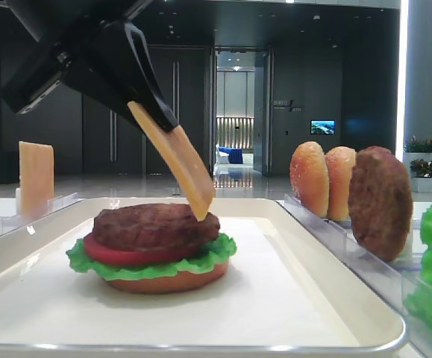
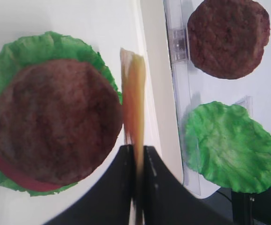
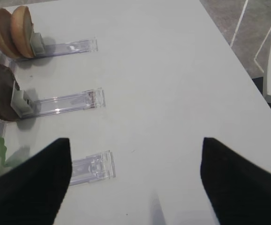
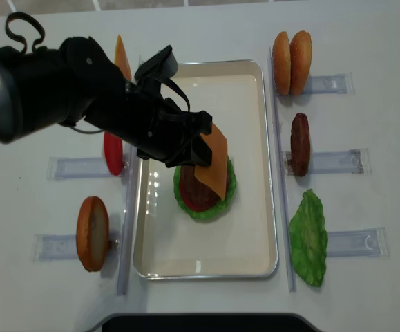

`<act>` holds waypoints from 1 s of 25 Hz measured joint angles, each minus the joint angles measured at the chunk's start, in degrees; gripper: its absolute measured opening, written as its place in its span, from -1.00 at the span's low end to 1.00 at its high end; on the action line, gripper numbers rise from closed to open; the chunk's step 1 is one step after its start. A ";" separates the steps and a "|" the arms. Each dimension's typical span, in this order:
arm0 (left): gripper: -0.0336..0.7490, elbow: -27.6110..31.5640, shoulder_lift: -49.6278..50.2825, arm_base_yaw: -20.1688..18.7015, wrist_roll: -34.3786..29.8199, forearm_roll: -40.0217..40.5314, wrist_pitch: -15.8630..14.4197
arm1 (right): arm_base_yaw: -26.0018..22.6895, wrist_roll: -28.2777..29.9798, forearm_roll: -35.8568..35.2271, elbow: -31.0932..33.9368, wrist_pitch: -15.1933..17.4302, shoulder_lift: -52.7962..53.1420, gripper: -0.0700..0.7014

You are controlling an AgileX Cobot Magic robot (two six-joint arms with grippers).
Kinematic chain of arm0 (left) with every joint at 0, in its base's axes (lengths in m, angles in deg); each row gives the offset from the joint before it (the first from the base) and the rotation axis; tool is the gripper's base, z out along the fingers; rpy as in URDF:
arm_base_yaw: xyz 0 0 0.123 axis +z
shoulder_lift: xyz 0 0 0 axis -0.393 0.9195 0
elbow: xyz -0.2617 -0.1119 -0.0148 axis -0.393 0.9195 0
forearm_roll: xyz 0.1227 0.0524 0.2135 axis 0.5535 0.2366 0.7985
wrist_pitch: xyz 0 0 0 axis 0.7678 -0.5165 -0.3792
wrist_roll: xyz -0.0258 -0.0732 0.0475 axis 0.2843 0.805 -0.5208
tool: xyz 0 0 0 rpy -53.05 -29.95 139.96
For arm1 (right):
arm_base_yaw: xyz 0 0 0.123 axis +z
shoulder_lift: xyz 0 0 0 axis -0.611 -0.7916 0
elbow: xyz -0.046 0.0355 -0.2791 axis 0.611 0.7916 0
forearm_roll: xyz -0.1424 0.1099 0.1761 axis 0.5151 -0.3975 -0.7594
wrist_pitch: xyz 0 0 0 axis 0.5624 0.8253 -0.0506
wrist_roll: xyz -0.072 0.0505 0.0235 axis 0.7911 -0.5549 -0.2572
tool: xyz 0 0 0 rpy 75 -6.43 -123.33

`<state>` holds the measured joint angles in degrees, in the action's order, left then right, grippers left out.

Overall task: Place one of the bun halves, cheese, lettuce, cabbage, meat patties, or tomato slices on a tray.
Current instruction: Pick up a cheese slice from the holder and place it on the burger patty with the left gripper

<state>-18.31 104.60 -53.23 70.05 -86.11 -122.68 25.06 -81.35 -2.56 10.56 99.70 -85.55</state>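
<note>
My left gripper [image 2: 136,149] is shut on a thin pale orange cheese slice [image 2: 134,93], holding it edge-on and tilted. From the side the cheese [image 1: 174,168] slants down from the black fingers [image 1: 145,89], and its lower edge meets the top right of the stack. That stack sits on the cream tray [image 1: 335,298]: a bun half [image 1: 167,282], lettuce [image 1: 152,268], a tomato slice [image 1: 122,255] and a meat patty [image 1: 152,226]. From above, the cheese [image 4: 212,166] hangs over the stack [image 4: 203,207]. My right gripper [image 3: 135,183] is open over bare table.
Clear racks flank the tray [image 4: 206,256]. On the right are two bun halves [image 4: 291,62], a patty [image 4: 300,144] and a lettuce leaf [image 4: 309,238]. On the left are another cheese slice [image 4: 121,59], a tomato slice [image 4: 112,152] and a bun half [image 4: 92,233].
</note>
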 joint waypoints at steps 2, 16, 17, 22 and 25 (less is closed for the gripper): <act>-0.85 0.00 0.06 0.00 0.00 0.02 0.05 | 0.00 0.00 0.00 0.00 0.00 0.00 0.58; -0.85 0.00 3.41 0.00 -0.11 1.37 0.05 | 0.00 0.00 0.00 0.00 0.00 0.00 0.58; -0.85 0.00 3.41 0.00 -0.11 1.63 0.05 | 0.00 0.00 0.00 0.00 0.00 0.00 0.58; -0.85 0.00 3.41 0.00 -0.11 2.06 0.00 | 0.00 0.00 0.00 0.00 0.00 0.00 0.58; -0.83 0.00 3.41 0.00 -0.11 2.11 -0.04 | 0.00 0.00 0.00 0.00 0.00 0.00 0.58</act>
<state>-18.31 108.01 -53.23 69.94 -83.99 -122.72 25.06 -81.35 -2.56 10.56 99.70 -85.55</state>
